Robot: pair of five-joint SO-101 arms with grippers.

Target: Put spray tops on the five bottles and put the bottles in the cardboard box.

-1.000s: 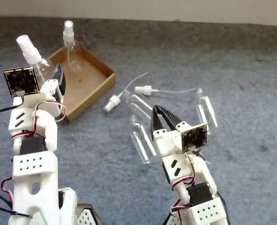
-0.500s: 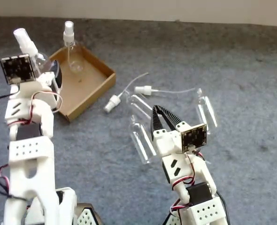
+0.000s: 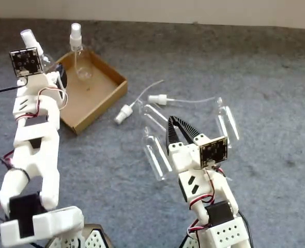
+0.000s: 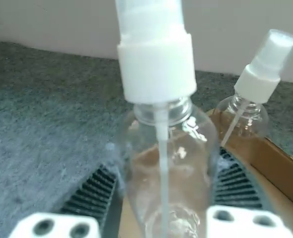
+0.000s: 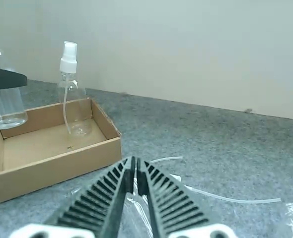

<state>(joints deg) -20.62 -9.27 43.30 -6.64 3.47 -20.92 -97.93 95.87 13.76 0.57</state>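
The cardboard box (image 3: pixel 98 88) sits upper left in the high view. The left hand (image 4: pixel 165 193) clamps a capped bottle (image 4: pixel 169 144) over its far corner. The right hand (image 5: pixel 135 173) is pinched narrow and empty. Lower the capped bottle upright, clear of the standing bottle (image 3: pixel 80 64), before releasing.

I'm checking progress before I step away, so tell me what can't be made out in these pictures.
Held bottle: base cut off by the left wrist view's lower edge; in the high view the left arm's camera board covers most of it, so whether it rests on the cardboard box floor is unclear.
Lying bottles: in the right wrist view the shut fingers of the right gripper hide part of them.
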